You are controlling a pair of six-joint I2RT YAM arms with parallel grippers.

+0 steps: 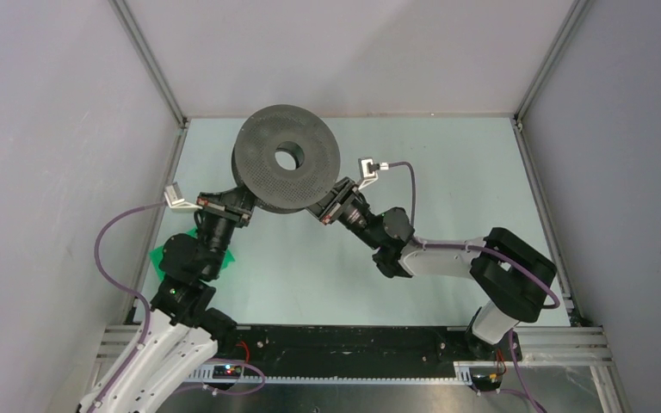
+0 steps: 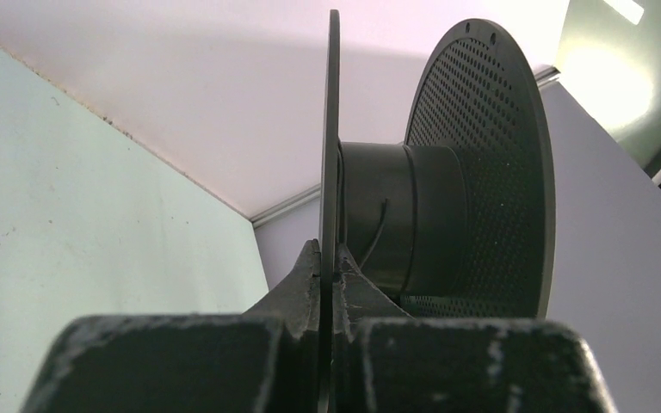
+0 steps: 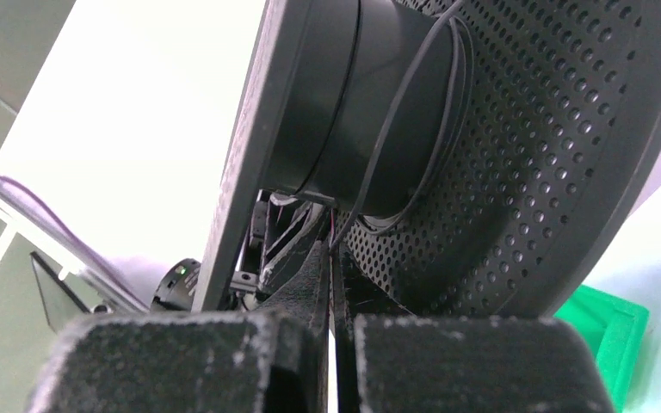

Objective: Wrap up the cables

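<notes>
A dark grey perforated spool [image 1: 286, 168] is held off the table between my arms. My left gripper [image 1: 239, 205] is shut on the thin rim of one spool flange [image 2: 332, 155], the fingers clamping it on both sides. My right gripper [image 1: 334, 200] is shut on the thin black cable [image 3: 377, 163], which runs from the fingertips up around the spool's core [image 3: 344, 95] in a few loose turns. In the left wrist view a short piece of the cable [image 2: 377, 225] lies against the core [image 2: 400, 215].
A green object [image 1: 224, 256] lies on the table under my left arm and shows at the right wrist view's lower right [image 3: 611, 340]. Grey walls close in the table on three sides. The arms' mauve cables loop beside each wrist.
</notes>
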